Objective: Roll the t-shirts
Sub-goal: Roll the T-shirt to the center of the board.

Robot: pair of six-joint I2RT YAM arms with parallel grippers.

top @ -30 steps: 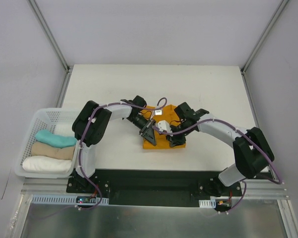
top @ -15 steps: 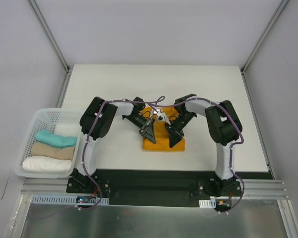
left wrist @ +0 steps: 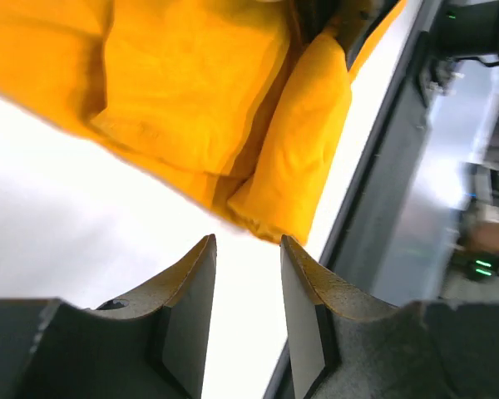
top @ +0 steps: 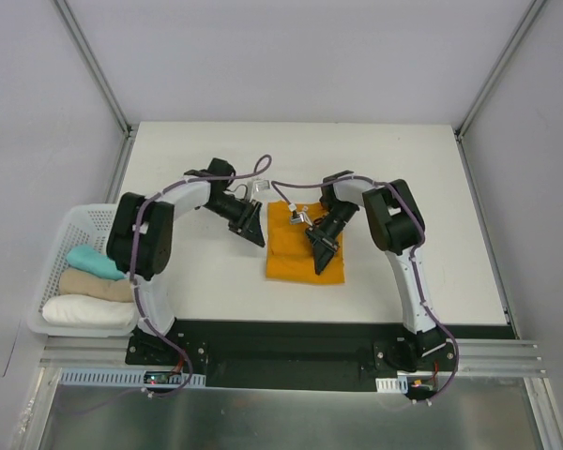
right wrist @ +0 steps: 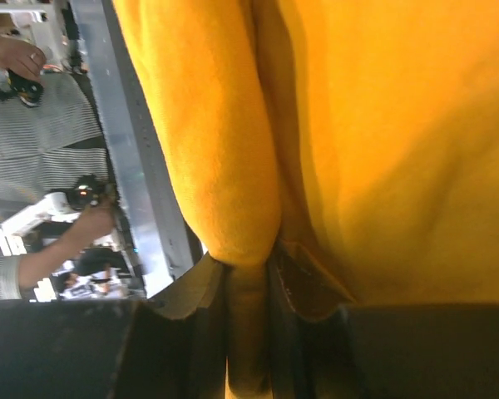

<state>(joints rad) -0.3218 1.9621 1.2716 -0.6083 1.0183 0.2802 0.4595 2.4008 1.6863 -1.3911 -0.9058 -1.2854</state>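
The orange t-shirt (top: 296, 255) lies folded in the middle of the table, with a thick rolled fold along one side in the left wrist view (left wrist: 303, 158). My left gripper (top: 256, 236) is open and empty just off the shirt's left edge; its jaws (left wrist: 248, 249) stand apart over bare table, close to the roll's end. My right gripper (top: 321, 258) rests on the shirt's right part and is shut on a fold of the orange cloth (right wrist: 233, 125), which fills the gap between the jaws (right wrist: 248, 266).
A white mesh basket (top: 84, 214) stands at the table's left edge, holding rolled teal (top: 86, 259), tan (top: 94, 286) and white (top: 86, 312) t-shirts. My left arm reaches over the basket's right side. The black base rail (top: 291, 342) runs along the near edge.
My left gripper has let go and pulled left off the shirt. The right arm's elbow has swung in, its gripper still on the cloth. The shirt lies about as spread out as before.
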